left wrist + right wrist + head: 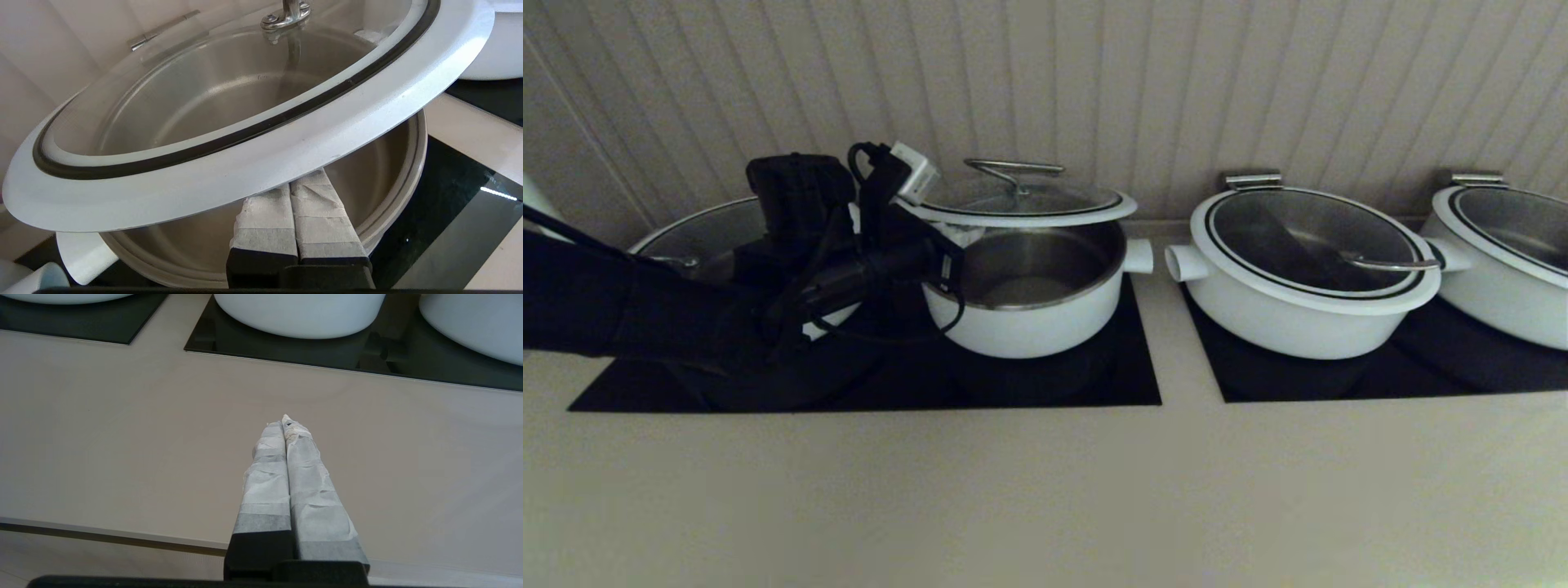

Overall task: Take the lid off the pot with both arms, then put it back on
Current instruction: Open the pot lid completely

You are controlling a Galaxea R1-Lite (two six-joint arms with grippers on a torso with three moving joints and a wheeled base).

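The lid (1021, 204), glass with a white rim and a steel wire handle (1013, 169), is held tilted a little above the pot (1029, 318), whose steel bowl is open. My left gripper (952, 235) reaches in from the left. In the left wrist view its taped fingers (265, 220) are pressed together, and their tips (292, 185) run under the lid's white rim (245, 163), over the pot's bowl (392, 183). My right gripper (284, 422) is shut and empty above the beige counter, outside the head view.
A wider white pot with a glass lid (1307, 261) stands to the right, another (1511, 245) at the far right, and one (694, 237) behind my left arm. Black cooktop panels (1094, 384) lie under the pots. The beige counter (1045, 490) runs along the front.
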